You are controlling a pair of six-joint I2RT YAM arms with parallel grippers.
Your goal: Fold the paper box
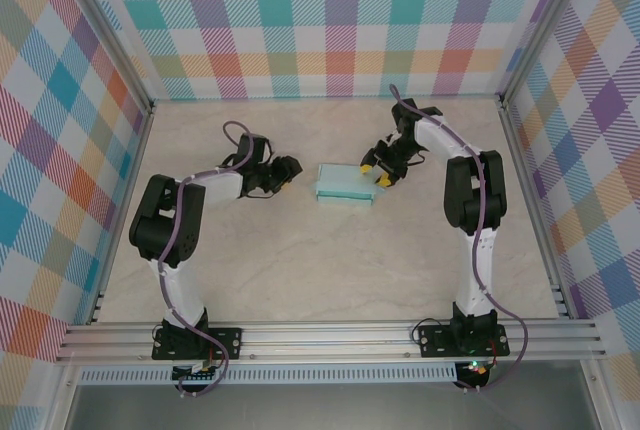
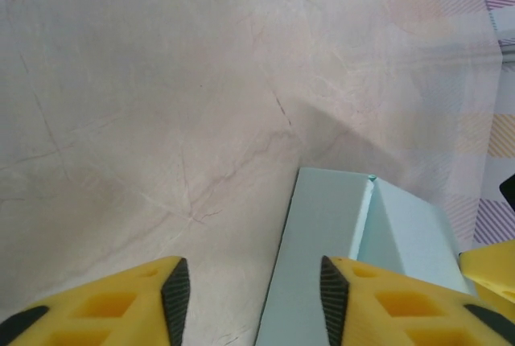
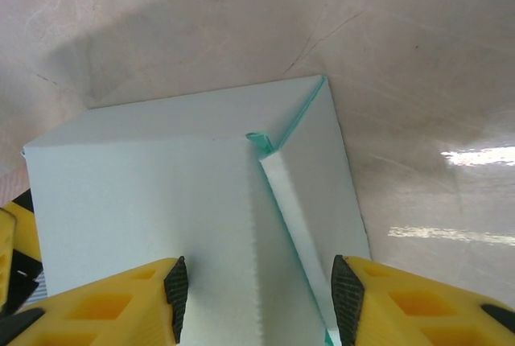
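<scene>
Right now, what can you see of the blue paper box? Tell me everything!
The paper box is pale aqua-blue thin card, folded into a small, shallow rectangle with teal edges. It lies flat on the marbled table between the arms. A flap edge runs across its top. The right gripper sits open over its right end; whether it touches, I can't tell. The left gripper is open just left of it.
</scene>
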